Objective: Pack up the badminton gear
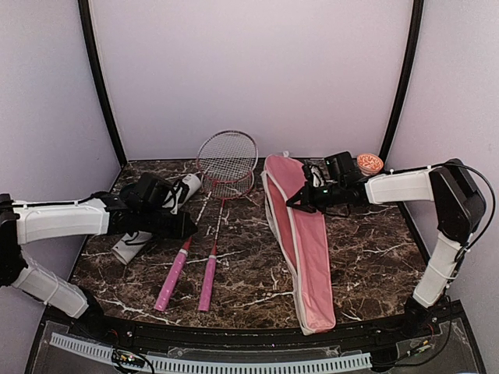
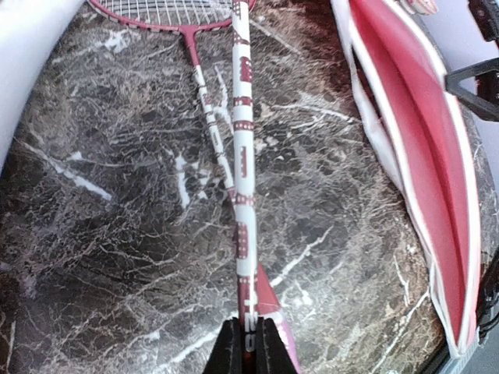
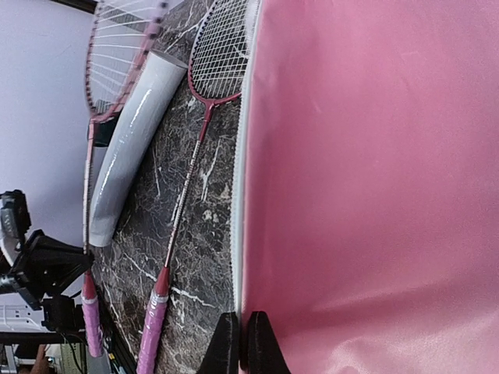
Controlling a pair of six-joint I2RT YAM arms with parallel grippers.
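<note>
Front of counter (image 1: 366, 257): two pink handles side by side, left racket (image 1: 173, 276) and right racket (image 1: 208, 279), shafts running away from the arms. To their right the narrow end of the pink cover (image 1: 308, 241) reaches the front edge. The cover lies lengthwise, widening toward the back, white piping round the edge.

Mid counter: left end effector (image 2: 248, 335) is closed tight on the left racket's shaft, just above where the pink grip starts. The white shaft with red marks runs straight out from between the fingers. The right racket's thinner shaft lies just beside it on the marble.

Right end effector (image 3: 242, 331) is closed too, pinching the white-piped left edge of the cover at its wide part. Pink fabric fills most of the right wrist view.

Left of the rackets, the pale grey tube (image 3: 132, 132) lies on its side at an angle, partly under the left arm in the top view.

Further back the two racket heads overlap near the back wall. Small orange-patterned bowl (image 1: 369, 163) sits in the far right corner, behind the right arm.
</note>
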